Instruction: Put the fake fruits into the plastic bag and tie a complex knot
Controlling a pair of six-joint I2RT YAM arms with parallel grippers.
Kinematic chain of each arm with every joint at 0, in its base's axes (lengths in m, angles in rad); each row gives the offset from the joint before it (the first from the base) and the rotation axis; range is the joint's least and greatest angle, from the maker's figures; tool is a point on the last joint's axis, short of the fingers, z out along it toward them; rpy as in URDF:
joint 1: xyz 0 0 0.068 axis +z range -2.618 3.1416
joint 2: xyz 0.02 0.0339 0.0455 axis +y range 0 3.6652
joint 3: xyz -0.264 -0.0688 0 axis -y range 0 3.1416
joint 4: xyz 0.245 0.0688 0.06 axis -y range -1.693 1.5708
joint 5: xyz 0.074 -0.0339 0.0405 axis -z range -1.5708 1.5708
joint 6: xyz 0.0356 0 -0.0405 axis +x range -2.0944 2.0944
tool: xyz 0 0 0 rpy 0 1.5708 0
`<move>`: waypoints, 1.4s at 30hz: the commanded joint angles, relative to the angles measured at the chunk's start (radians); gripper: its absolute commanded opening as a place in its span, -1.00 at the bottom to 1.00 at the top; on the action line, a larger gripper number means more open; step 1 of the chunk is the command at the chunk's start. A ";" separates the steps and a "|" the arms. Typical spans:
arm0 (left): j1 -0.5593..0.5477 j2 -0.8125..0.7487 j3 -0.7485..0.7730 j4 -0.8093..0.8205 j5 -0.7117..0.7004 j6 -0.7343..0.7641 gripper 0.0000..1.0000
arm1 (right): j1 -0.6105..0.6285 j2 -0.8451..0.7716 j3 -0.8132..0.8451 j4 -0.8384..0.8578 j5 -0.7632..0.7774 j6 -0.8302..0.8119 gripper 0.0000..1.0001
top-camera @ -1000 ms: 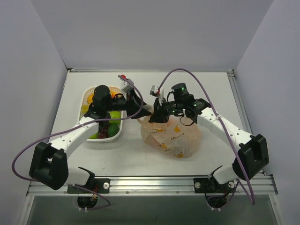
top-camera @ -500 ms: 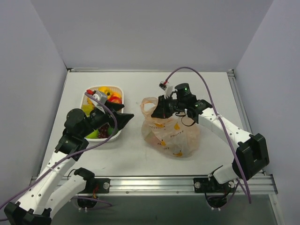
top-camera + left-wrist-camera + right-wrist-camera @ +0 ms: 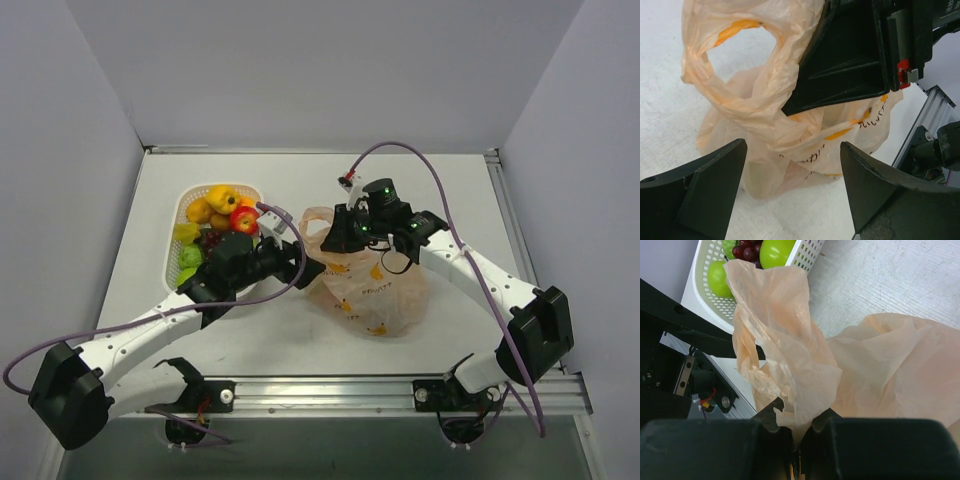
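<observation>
Logged right gripper (image 3: 797, 429) pressed together, pinching twisted upper film of plastic bag (image 3: 890, 365); crumpled strip of film rose from pinch. Saw left gripper (image 3: 792, 165) spread wide, nothing between its fingers, hovering just beside bag and facing open handle loop. I noted bag body lying slumped on worktop (image 3: 450, 190), right of centre, between both arms. Found fake fruits (image 3: 222, 208) (yellow, red, green, purple grapes) sitting in white lattice basket (image 3: 180, 210), left of bag and just beside it, near end partly under left arm.

Small print (image 3: 807, 161) on the plastic bag (image 3: 765, 100) is crumpled but partly readable
</observation>
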 commanded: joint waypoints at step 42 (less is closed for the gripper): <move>-0.074 0.120 -0.027 0.338 -0.169 -0.076 0.95 | 0.000 -0.010 0.029 0.018 0.007 0.275 -1.00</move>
